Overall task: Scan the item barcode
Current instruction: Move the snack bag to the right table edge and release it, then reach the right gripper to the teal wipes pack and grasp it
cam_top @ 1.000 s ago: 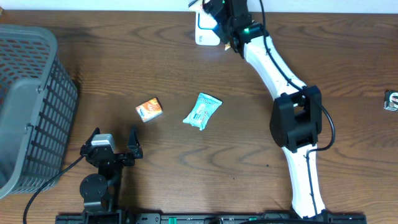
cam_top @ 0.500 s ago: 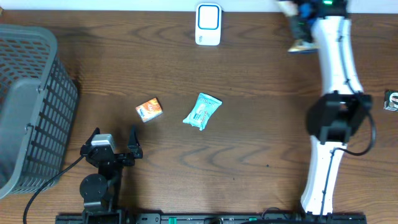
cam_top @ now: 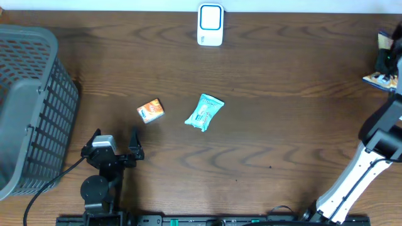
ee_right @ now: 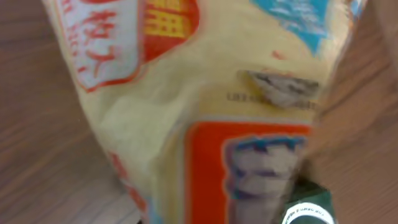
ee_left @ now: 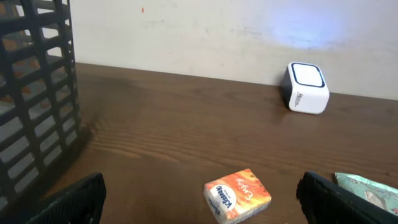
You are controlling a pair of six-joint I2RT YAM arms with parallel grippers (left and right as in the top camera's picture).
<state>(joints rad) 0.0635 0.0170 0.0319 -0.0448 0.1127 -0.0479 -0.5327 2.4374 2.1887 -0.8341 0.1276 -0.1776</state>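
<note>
Chief risk: the packet [cam_top: 378, 78] is sitting at the far right edge of the frame, at the very margin of the table [cam_top: 282, 113]. If let go there, it may well slip over the side, or settle with its barcode face down. It is also lying well apart from the scanner [cam_top: 210, 25], which is standing at the top centre, so any reading would likely call for a long carry back. Blur in the wrist view is hiding the barcode, so its facing cannot be judged.

Pose: the right arm is stretching from the lower right up along the right border, with the right gripper [cam_top: 388, 58] just above the packet. Whether it is clenched on the packet or releasing it cannot be told; its fingers are not showing clearly in either view.

The left gripper [cam_top: 115, 135] is resting at the lower left with its jaws spread wide and empty, beside the basket [cam_top: 63, 81]. A box [cam_top: 151, 110] and a teal pouch [cam_top: 204, 112] are lying near the centre, apart from each other and untouched.
</note>
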